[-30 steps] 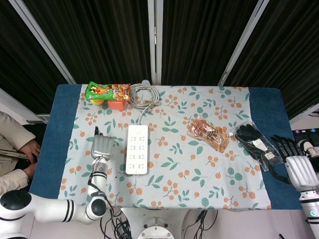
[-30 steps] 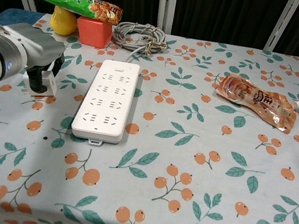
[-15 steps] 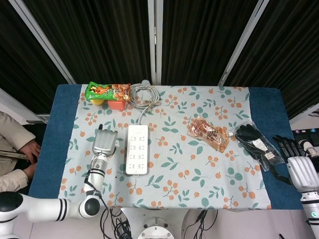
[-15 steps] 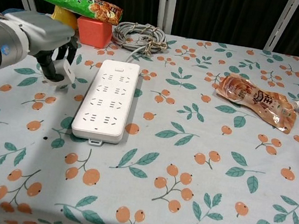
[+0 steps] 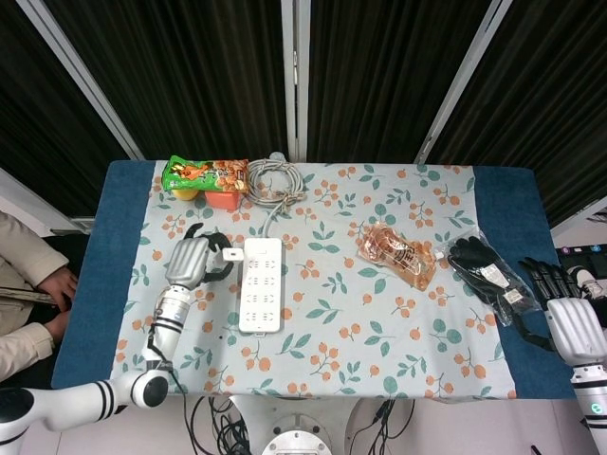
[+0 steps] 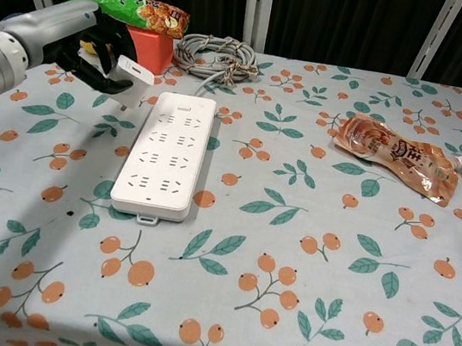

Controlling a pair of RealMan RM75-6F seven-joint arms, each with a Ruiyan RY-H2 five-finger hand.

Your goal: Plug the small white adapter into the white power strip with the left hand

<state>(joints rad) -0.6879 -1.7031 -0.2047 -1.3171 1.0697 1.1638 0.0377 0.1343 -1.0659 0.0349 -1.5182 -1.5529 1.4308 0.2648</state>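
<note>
Head view: left hand (image 5: 193, 260) sits just left of the white power strip (image 5: 261, 283), fingers curled around the small white adapter (image 5: 233, 253).
Chest view: the adapter (image 6: 135, 71) is held off the cloth, tilted, beside the strip's (image 6: 167, 152) far left corner; its shadow falls on the cloth below.
Left hand: (image 6: 94, 41) dark fingers wrapped on the adapter, which juts out toward the strip.
Power strip: lies flat lengthwise on the floral tablecloth (image 5: 332, 313); its grey cord coil (image 5: 274, 180) lies past its far end.
Right hand: (image 5: 565, 313) rests at the table's right edge, fingers stretched apart, holding nothing, just beside the bagged black gloves (image 5: 487, 268).
Other things: green snack packet (image 5: 204, 173) lies on top of a red block (image 6: 144, 48) and a yellow pear-like fruit (image 6: 98, 31); an orange pouch (image 5: 395, 252) lies right of centre.
</note>
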